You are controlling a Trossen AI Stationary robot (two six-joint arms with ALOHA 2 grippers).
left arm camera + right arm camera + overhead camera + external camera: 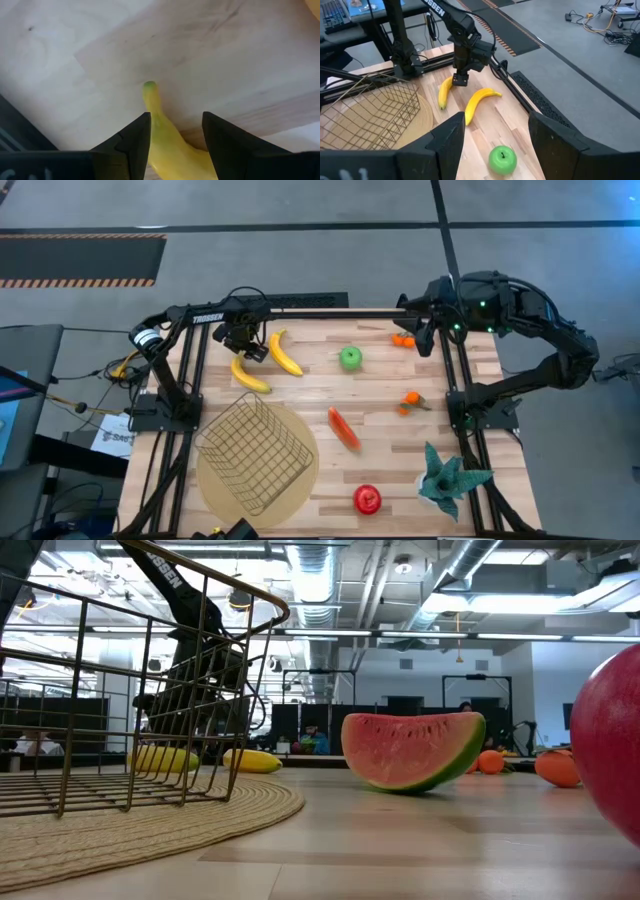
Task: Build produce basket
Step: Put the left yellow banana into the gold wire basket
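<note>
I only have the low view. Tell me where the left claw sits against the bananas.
Observer: The left claw is open, with its fingers on either side of one banana at its tip, not closed on it.
Operator: Say which banana.
Observer: The one nearer the basket. The other banana lies apart from it, on the far side.
Operator: Report the right arm.
Observer: The right claw is open and hovers at the table's far edge, by the oranges.
</note>
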